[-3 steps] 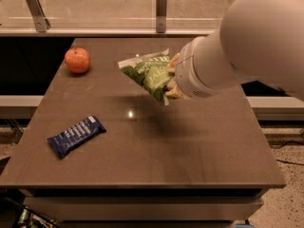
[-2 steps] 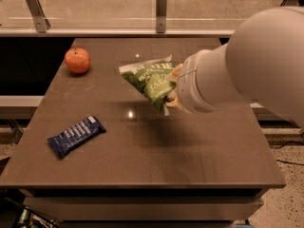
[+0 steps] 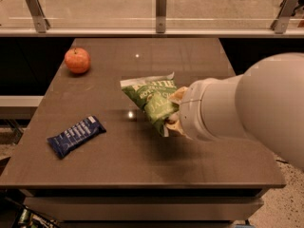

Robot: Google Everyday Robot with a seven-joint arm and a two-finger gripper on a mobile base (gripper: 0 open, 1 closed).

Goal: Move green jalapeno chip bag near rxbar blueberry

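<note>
Green jalapeno chip bag (image 3: 152, 100) hangs in gripper (image 3: 174, 111) above table (image 3: 142, 167).

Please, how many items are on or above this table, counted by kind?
Fruit: 1, the apple, at the far left of the table.
Snack bags: 1, the green jalapeno chip bag, held above the table by the gripper, jaws shut on its right end.
Wrapped bars: 1, the rxbar blueberry, lying at the front left.
Total: 3.
</note>
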